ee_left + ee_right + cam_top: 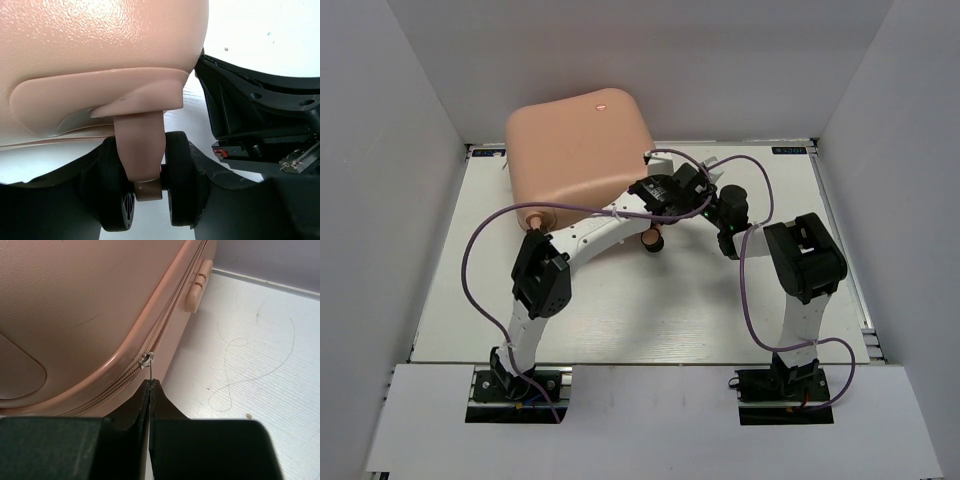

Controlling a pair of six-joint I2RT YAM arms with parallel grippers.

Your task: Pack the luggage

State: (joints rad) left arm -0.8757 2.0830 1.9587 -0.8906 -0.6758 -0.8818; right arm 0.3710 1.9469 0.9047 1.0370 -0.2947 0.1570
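L jaws straddle luggage [580, 140] wheel [181, 185], grip unclear; R jaws pinched closed on zip pull [147, 359].

The luggage [578, 140] shell is seen as hard pale pink plastic, finely pebbled and lightly glossy where light is caught. Its zip [167, 315] is edged with woven cloth tape, and the zip pull [147, 360] is made of thin bright metal. The wheels [179, 180] are formed of matt black plastic or rubber. The right hand [149, 390] is finished in matt black plastic. The table [650, 310] is surfaced in matt white, finely ribbed.
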